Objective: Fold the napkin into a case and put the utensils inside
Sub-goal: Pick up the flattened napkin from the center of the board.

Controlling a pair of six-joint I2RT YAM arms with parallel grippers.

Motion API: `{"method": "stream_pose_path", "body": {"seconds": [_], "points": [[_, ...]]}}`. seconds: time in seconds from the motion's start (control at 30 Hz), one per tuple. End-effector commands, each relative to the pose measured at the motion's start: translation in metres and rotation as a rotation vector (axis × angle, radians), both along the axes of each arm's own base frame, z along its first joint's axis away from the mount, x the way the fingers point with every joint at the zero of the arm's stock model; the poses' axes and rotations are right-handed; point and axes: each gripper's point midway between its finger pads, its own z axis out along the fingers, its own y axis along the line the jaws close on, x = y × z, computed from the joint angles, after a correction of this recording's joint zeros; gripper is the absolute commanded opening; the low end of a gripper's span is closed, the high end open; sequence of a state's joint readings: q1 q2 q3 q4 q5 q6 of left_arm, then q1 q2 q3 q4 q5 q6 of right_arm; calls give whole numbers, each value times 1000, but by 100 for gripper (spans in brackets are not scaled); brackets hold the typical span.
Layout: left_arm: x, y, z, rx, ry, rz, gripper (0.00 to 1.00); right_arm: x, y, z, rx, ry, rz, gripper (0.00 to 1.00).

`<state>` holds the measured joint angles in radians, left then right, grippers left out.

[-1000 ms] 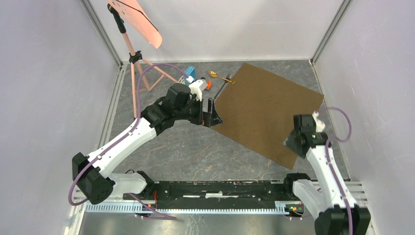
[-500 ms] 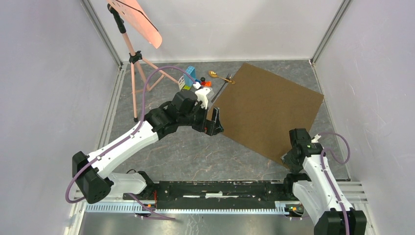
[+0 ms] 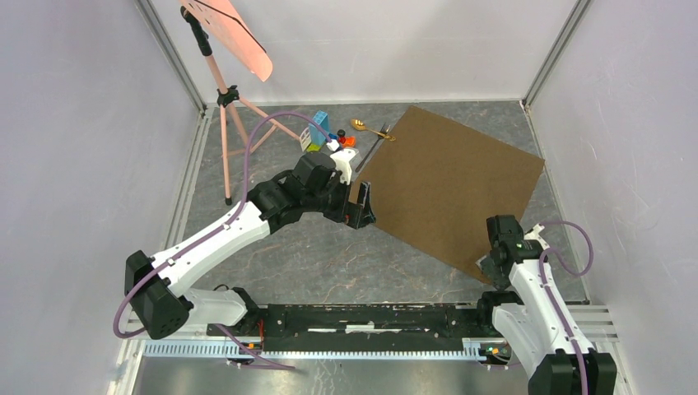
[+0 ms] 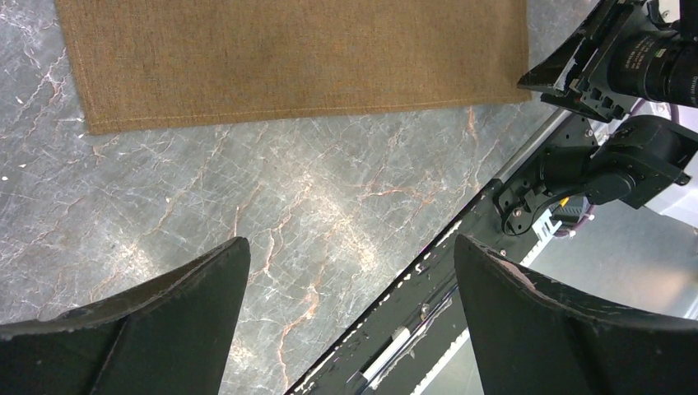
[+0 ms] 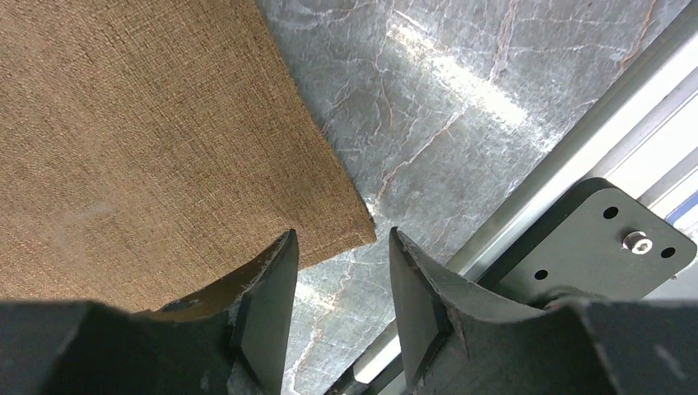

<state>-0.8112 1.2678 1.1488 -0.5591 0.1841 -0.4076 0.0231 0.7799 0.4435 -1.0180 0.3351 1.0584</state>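
Grey marbled stone covers the table [image 3: 329,255], boxed in by plain white walls [image 3: 82,123]. On it a brown woven napkin [image 3: 453,189] lies flat and unfolded, turned so that one corner points to the arms' bases.

Just off the napkin's far-left edge lie the utensils. The gold spoon [image 3: 360,125] rests on bare stone with its handle reaching toward the cloth. The thin dark fork [image 3: 372,148] runs alongside that edge, and the two appear to meet at their far ends. Colourful toy blocks [image 3: 323,132] sit a little further left of the napkin, beside a pink tripod [image 3: 226,107].

The left gripper [image 4: 350,247] hangs over bare stone just beside the napkin's left corner, with its jaws spread wide and nothing between them.

The right gripper [image 5: 342,239] sits at the napkin's near-right corner with its jaws about half apart. They straddle the tip of the cloth, one finger above the weave. I cannot tell whether they touch it.

In the left wrist view, fine print marks a black joint of the right arm beyond the napkin. It is too small to read.
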Motion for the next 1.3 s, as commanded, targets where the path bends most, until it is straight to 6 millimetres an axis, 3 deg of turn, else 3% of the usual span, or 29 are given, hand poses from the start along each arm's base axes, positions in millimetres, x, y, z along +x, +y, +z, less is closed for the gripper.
{"method": "stream_pose_path", "body": {"seconds": [0.0, 0.4, 0.57, 0.7, 0.8, 0.93, 1.07, 1.27], "points": [[4, -1, 7, 14, -59, -35, 100, 10, -8, 7, -40, -50, -27, 51], [5, 1, 7, 21, -67, -25, 100, 5, -1, -21, -1, -39, -42, 48], [6, 1, 6, 25, -66, -21, 100, 0, -8, -28, -40, -19, -40, 41], [7, 1, 4, 29, -64, -20, 100, 3, -8, -27, -41, -28, -27, 25], [10, 3, 2, 37, -65, -6, 100, 2, -4, -28, -18, -25, -18, 0], [19, 7, -7, 47, -39, 41, 100, 1, 1, -22, 4, -35, 18, 0], [29, 11, -25, 77, 29, 136, 100, 16, 0, -7, -12, -130, 92, 0], [42, 23, -74, 222, 253, 437, 100, 30, -14, 28, -116, -256, 169, 0]]}}
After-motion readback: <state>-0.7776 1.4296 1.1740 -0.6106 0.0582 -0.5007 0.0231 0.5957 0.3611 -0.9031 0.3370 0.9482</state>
